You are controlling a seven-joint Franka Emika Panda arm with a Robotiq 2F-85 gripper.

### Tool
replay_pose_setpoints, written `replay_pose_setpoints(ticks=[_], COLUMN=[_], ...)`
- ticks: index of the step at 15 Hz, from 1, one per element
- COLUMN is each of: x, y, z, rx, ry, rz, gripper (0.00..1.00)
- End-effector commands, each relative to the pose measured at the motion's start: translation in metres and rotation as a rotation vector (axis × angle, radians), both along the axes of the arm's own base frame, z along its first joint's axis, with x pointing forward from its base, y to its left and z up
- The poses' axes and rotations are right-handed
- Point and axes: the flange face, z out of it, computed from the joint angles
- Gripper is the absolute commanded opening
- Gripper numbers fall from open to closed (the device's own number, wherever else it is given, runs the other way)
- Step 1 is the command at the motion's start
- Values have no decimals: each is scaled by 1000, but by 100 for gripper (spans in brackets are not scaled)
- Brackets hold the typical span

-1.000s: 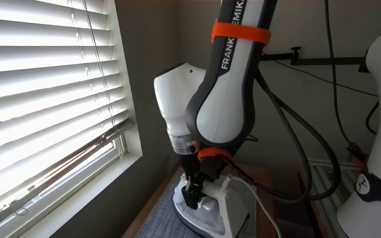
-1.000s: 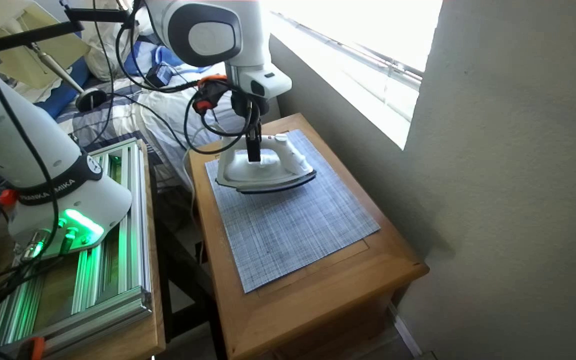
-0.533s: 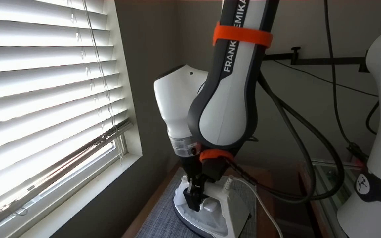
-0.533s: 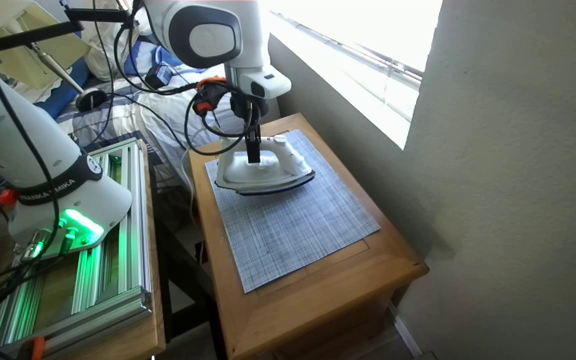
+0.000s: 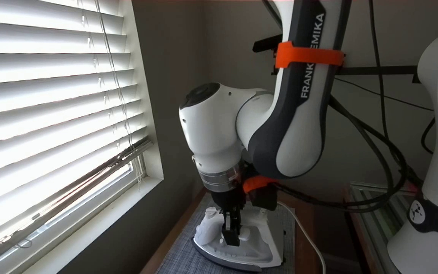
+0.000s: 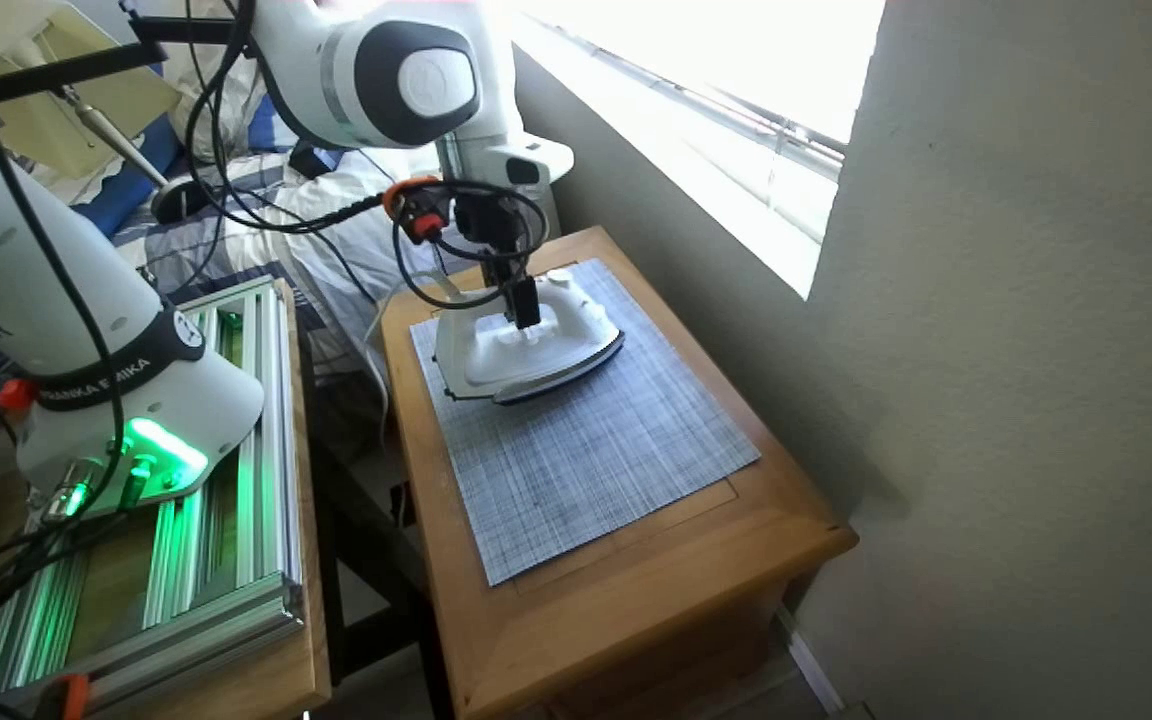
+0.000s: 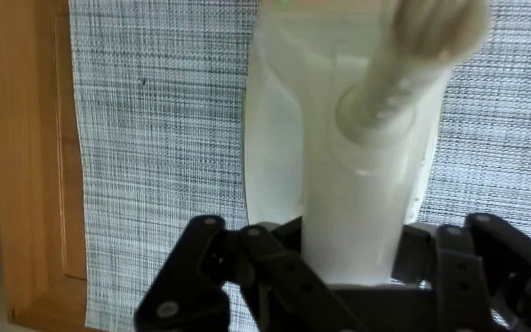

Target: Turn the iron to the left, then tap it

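A: Op, wrist view, lower ctr: your gripper (image 7: 352, 244) is clamped on the handle (image 7: 355, 193), fingers (image 7: 415, 253) one per side, pads up against it.

B: Copy. And where's your iron (image 6: 496, 362)?

A: In an exterior view, upper ctr of frame, on the upper part of the grey mat (image 6: 616, 480), nose to R, heel to L. Mat's on your wooden table (image 6: 656, 590).

B: In an exterior view w/ blinds (image 5: 51, 114) at frame L, your iron's at bottom ctr, nose to frame L; thin white cord (image 5: 306, 234) curves to lower R. Your arm (image 5: 300, 125) hangs in from the top, R of ctr.

A: Both exterior views: one dark finger of yours shows against the iron's white body.

B: Sole flat on the mat?

A: Can't say for sure; that edge is dark, too fine to judge. Wrist view's upper R is blurred too, where the cord leaves the handle.
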Motion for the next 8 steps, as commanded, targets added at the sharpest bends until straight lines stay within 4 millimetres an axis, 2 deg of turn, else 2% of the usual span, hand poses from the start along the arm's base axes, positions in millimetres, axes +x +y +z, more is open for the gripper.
replay_pose_setpoints(ticks=[1,8], x=[-4,-19], y=[6,10], z=[23,18], rx=[13,46], ry=[-81,-56], rz=[134,386], gripper=[0,0])
